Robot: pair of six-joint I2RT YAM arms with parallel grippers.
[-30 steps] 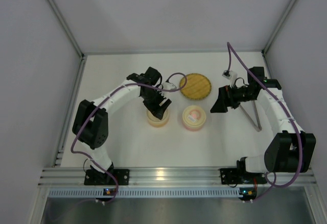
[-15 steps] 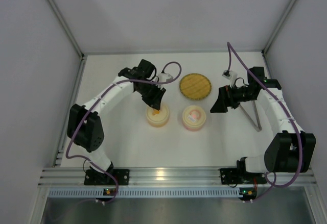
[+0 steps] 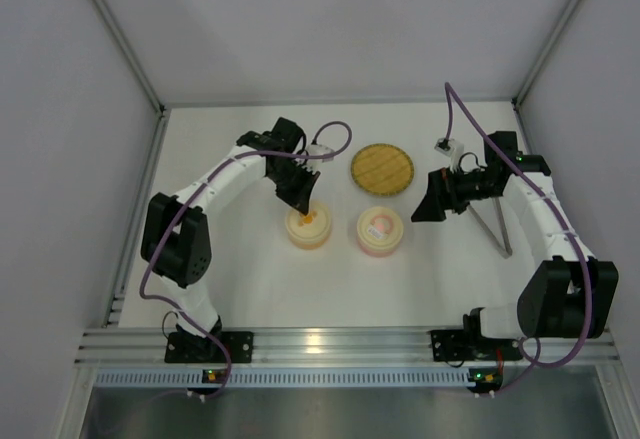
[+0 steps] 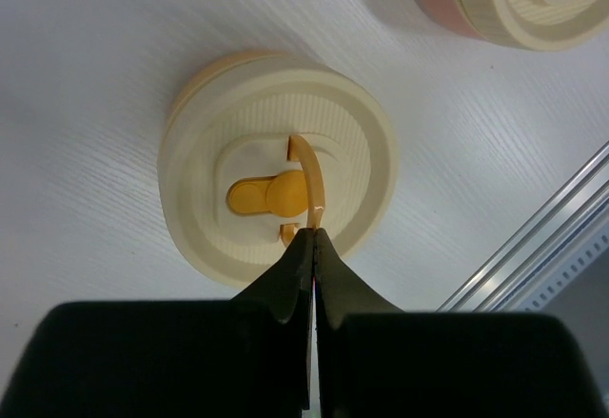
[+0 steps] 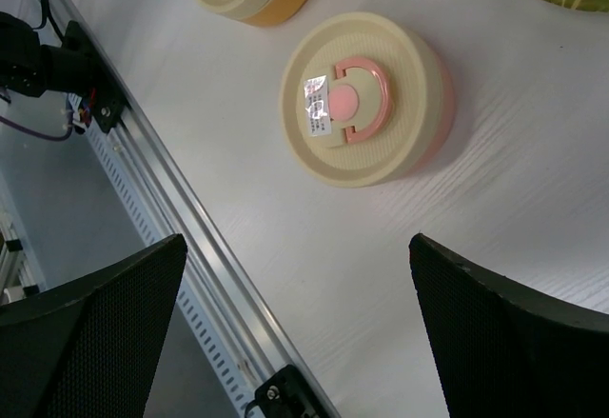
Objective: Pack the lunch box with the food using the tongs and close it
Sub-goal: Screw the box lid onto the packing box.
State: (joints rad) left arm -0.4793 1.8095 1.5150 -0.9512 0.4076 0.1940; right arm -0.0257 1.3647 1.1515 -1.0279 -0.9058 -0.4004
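So the left tool (image 4: 312, 232) is pressed together right on the thin curved handle (image 4: 309, 170) on top of the orange-trimmed lunch box (image 4: 205, 142), pinching its end, and that box sits lid-on near the middle of the counter (image 3: 250, 279). The pink-handled box (image 5: 366, 94) is just beside it, lid also on, with a yellow woven disc (image 3: 382, 167) a bit further back. The right tool (image 3: 432, 202) hangs over there spread wide with nothing in it, and the tongs (image 3: 493, 224) are lying on the counter under the right arm, well apart from both boxes.
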